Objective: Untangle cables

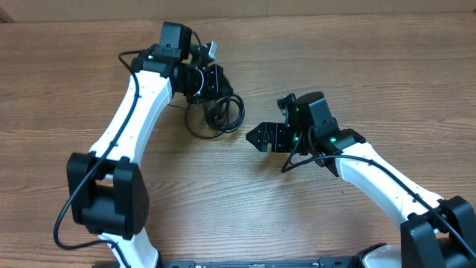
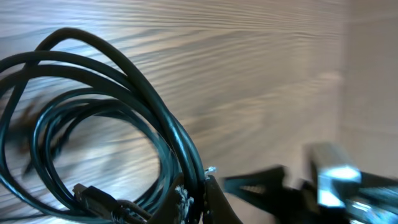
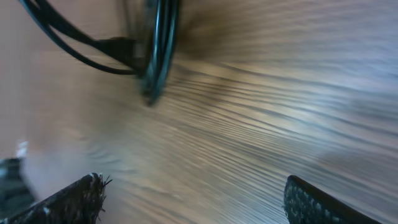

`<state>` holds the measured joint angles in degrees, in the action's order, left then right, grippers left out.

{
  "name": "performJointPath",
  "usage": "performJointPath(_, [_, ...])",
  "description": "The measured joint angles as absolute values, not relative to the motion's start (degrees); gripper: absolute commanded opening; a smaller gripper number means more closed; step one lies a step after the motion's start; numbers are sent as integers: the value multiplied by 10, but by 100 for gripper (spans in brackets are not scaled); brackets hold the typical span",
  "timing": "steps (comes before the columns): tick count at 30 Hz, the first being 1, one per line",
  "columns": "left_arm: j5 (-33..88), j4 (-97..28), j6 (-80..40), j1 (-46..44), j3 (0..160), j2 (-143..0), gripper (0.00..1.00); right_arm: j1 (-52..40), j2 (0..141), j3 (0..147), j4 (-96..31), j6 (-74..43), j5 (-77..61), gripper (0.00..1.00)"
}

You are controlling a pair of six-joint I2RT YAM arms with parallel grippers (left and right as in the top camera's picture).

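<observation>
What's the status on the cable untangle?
Left gripper shut on cables, coiled in one bunch. Right gripper open, empty, apart from the bunch. No obstruction seen between them.

Thin black cables (image 1: pixel 217 113) bunched in loose overlapping loops

The cables (image 1: pixel 221 113) hang coiled from the left tool over the bench (image 1: pixel 335 67), toward its far side and left of the middle. The left tool (image 1: pixel 217 91) sits at the coil's far edge, touching it. The right tool (image 1: pixel 255 138) lies to the right of the coil and nearer the front, close to it but apart, with bare bench between them.
</observation>
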<state>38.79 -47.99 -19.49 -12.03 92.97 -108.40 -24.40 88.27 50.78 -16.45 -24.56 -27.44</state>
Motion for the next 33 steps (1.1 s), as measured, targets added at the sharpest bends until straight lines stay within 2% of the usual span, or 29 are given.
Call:
performJointPath(7, [476, -457, -194, -124, 930, -1065, 4, -244, 883, 508, -146, -269, -276, 95])
performJointPath(12, [496, -458, -195, -124, 930, -1035, 4, -244, 883, 508, -90, -289, -263, 94])
performJointPath(15, [512, -458, -196, -124, 930, -1010, 4, -244, 883, 508, -72, -301, -246, 84])
performJointPath(17, [520, -458, -197, -124, 930, -996, 4, -244, 883, 508, -70, -322, -225, 72])
performJointPath(18, [524, -458, -199, -124, 930, -988, 4, -244, 883, 508, -70, -337, -216, 72])
performJointPath(19, [527, -458, -200, -124, 930, -983, 4, -244, 883, 508, -70, -346, -209, 72])
performJointPath(21, [535, -458, -206, -124, 930, -973, 4, -244, 883, 508, -70, -371, -197, 81])
performJointPath(23, [549, -449, -209, -124, 930, -964, 4, -244, 883, 508, -70, -384, -192, 85])
performJointPath(28, [586, -399, -216, -124, 930, -940, 4, -244, 883, 508, -68, -401, -193, 89])
performJointPath(33, [607, -380, -237, -124, 930, -917, 4, -244, 883, 508, -53, -438, -194, 75])
